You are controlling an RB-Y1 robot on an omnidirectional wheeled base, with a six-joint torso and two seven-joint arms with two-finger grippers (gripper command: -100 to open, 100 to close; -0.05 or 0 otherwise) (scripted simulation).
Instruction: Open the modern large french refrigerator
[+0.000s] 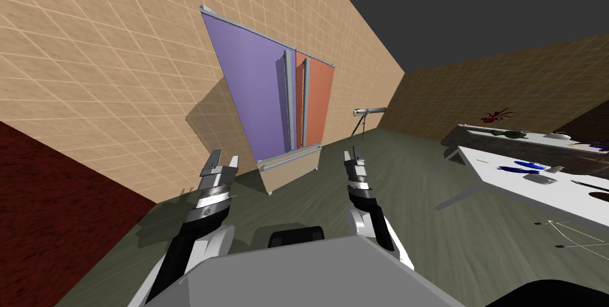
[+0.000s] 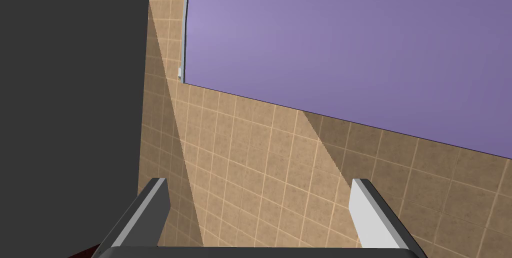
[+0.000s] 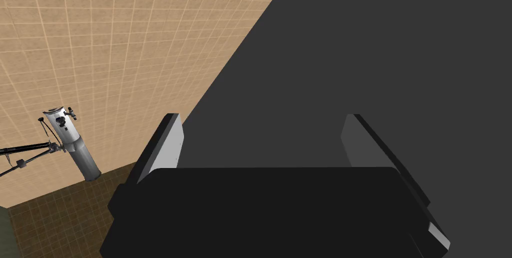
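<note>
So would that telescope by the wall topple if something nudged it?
Probably yes: the telescope tube sits high on a thin-legged tripod, so it looks top-heavy. The round tube seems rigid and would likely roll if it fell.

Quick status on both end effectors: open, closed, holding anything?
Left end effector: open, holding nothing.
Right end effector: open, holding nothing.

The left gripper [image 2: 259, 185] has its fingers wide apart with nothing between them. Beyond them is a tan tiled wall [image 2: 260, 170] crossed by a slanting shadow. Farther out hangs the refrigerator's purple door [image 2: 350, 45] (thin grey strip [image 2: 186, 25] along one edge) — a flat dark grey area [image 2: 70, 95] borders the wall.
</note>
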